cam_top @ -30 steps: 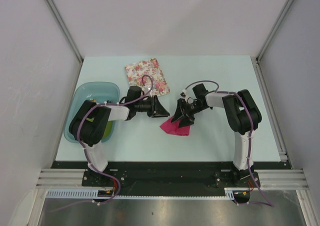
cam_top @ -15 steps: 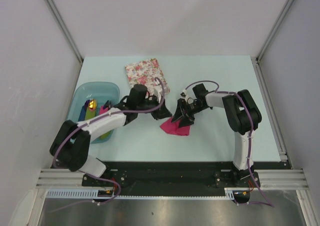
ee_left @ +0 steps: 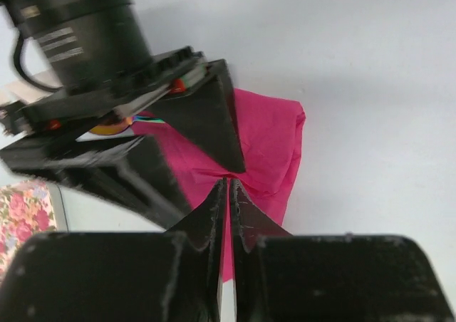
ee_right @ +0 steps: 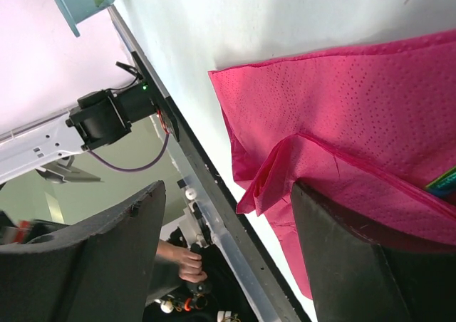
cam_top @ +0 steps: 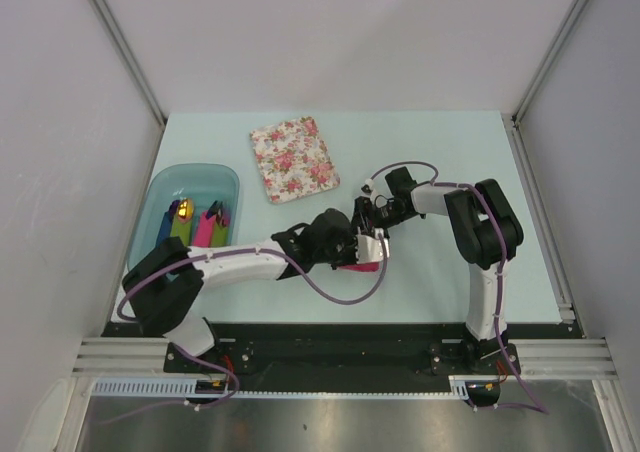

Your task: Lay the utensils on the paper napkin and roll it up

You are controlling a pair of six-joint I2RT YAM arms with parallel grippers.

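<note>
The pink paper napkin (cam_top: 368, 264) lies crumpled and part folded near the table's middle. My left gripper (cam_top: 354, 254) reaches in from the left. In the left wrist view, the left gripper (ee_left: 228, 184) is shut, held above the napkin (ee_left: 274, 140). My right gripper (cam_top: 368, 232) is right above the same spot, open. In the right wrist view, the right gripper (ee_right: 226, 188) has one finger resting on the napkin (ee_right: 370, 101) and the other off its edge. The utensils are almost wholly hidden; a teal-blue tip (ee_right: 444, 182) peeks from the fold.
A white floral napkin (cam_top: 294, 159) lies behind the work spot. A teal bin (cam_top: 196, 170) at the left holds coloured rolled items (cam_top: 190, 227). The table's black front rail (ee_right: 178, 144) runs close to the napkin. A person's hand (ee_right: 187, 263) shows below it.
My left arm swung from beside the floral napkin forward and right to the pink napkin, and its jaws closed. The right gripper barely moved.
</note>
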